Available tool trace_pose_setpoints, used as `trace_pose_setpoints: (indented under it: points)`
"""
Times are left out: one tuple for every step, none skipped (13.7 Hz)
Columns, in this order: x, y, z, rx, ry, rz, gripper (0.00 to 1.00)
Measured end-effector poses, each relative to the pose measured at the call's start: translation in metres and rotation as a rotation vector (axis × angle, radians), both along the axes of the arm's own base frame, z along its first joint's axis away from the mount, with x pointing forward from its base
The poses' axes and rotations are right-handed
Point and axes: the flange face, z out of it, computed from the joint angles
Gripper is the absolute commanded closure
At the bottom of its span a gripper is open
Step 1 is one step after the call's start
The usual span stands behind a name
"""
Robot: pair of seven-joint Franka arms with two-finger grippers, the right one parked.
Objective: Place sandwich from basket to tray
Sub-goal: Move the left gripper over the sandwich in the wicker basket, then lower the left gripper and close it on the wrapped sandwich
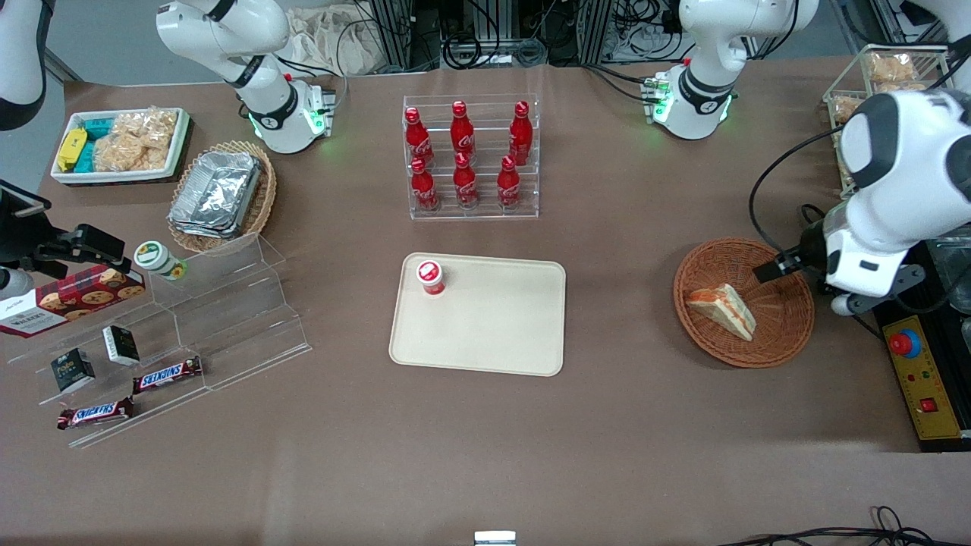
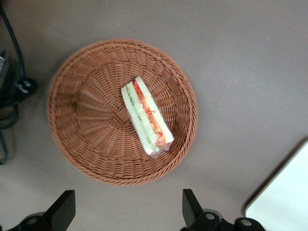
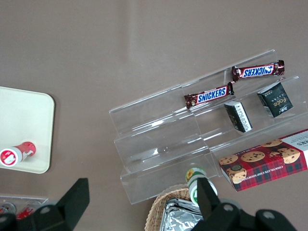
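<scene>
Sandwich [image 1: 723, 309]: lying in the wicker basket [image 1: 781, 334], mid-right of the front view.
Pincer [image 2: 127, 210]: spread wide, empty, hovering above the basket's edge.
Tray [image 1: 493, 334]: centre of the surface, carrying a red-capped bottle [image 1: 431, 277].

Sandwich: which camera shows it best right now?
Left wrist view: the sandwich lies unobstructed in the basket, filling layers visible, the open tool above the basket's edge. The front view shows it smaller; the right wrist view misses it.

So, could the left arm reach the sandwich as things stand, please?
Probably yes. The sandwich lies uncovered in the basket, nothing over it, and the gripper hangs open above the basket's rim.
</scene>
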Motion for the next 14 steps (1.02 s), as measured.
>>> trace_pose_setpoints:
  points:
    - [0.003,-0.002,-0.017,0.003,-0.005,0.034,0.0]
    - [0.004,-0.004,-0.036,0.006,-0.012,0.056,0.0]
    - [0.002,-0.007,-0.055,0.007,-0.016,0.067,0.0]
    - [-0.001,-0.008,-0.073,0.009,-0.019,0.077,0.0]
    - [-0.005,-0.007,-0.088,0.01,-0.025,0.09,0.0]
    - [-0.009,-0.007,-0.102,0.011,-0.032,0.106,0.0]
    - [-0.013,-0.006,-0.113,0.011,-0.038,0.122,0.0]
    - [-0.015,-0.006,-0.123,0.012,-0.042,0.132,0.0]
    - [-0.017,-0.005,-0.131,0.012,-0.048,0.14,0.0]
    - [-0.016,-0.005,-0.138,0.013,-0.052,0.152,0.0]
    - [-0.015,-0.005,-0.143,0.013,-0.06,0.166,0.0]
    - [-0.014,-0.005,-0.149,0.013,-0.068,0.176,0.0]
    - [-0.013,-0.005,-0.155,0.013,-0.075,0.183,0.0]
    - [-0.012,-0.004,-0.162,0.014,-0.08,0.191,0.0]
